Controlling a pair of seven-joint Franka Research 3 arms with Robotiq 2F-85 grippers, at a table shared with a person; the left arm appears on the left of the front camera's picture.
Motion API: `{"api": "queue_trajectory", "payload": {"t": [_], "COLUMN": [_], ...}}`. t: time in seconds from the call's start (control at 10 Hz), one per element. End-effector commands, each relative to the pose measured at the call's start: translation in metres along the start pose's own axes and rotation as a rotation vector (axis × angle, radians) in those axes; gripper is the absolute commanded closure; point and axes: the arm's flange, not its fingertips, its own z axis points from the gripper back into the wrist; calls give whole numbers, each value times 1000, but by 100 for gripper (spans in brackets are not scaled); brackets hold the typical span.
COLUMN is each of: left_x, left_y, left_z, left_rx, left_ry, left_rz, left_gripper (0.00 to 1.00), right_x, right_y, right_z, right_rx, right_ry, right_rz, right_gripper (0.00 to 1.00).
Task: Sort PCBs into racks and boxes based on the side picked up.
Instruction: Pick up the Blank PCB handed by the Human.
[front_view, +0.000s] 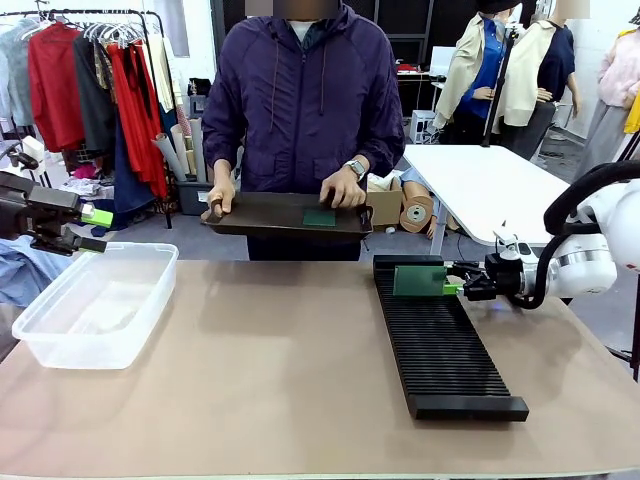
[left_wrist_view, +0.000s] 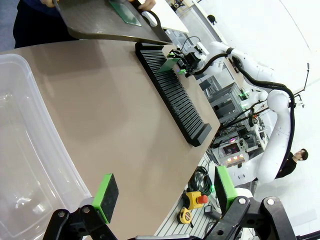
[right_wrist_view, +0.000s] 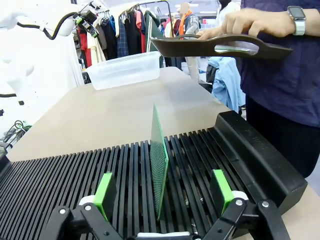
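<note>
A green PCB (right_wrist_view: 159, 150) stands on edge in a slot near the far end of the long black rack (front_view: 440, 350) on the table (front_view: 280, 380), with the robot's right hand (right_wrist_view: 164, 192) around it. From the front view it is unclear whether that hand grips the board. The right wrist view settles it: the two green pads (right_wrist_view: 106, 187) are spread wide, one on each side of the board and apart from it. The left hand (left_wrist_view: 165, 192) hangs by the far left corner of the clear tub (front_view: 95, 300). The left wrist view shows its fingers (left_wrist_view: 106, 197) wide apart with nothing between them, the tub's wall just beside one of them. Across the table a person (front_view: 305, 100) holds a dark shallow tray (front_view: 260, 215) above the far edge. The front view shows a second PCB (front_view: 320, 217) lying flat on it, which the right wrist view, looking up at the tray's underside, hides.
</note>
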Motion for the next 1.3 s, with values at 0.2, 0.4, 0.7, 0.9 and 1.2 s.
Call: {"api": "queue_trajectory", "payload": {"t": [0.2,0.4,0.7,0.9,1.2], "left_x": [1,1,1,1,1], "left_y": [-2,-2,-2,-2,-2], "left_z": [1,1,1,1,1], "left_rx": [-9,-9,-9,-9,-9], "left_ry": [-8,-8,-8,-8,-8], "left_rz": [11,11,11,11,11], "left_gripper": [0,0,0,0,0], "right_x": [2,2,2,2,27], "right_y": [-1,-1,-1,-1,8], "right_z": [0,0,0,0,18], "right_rx": [-5,-5,-5,-5,37], "right_ry": [-5,-5,-5,-5,-35], "right_rz": [17,17,17,17,-36], "right_gripper": [0,0,0,0,0]}}
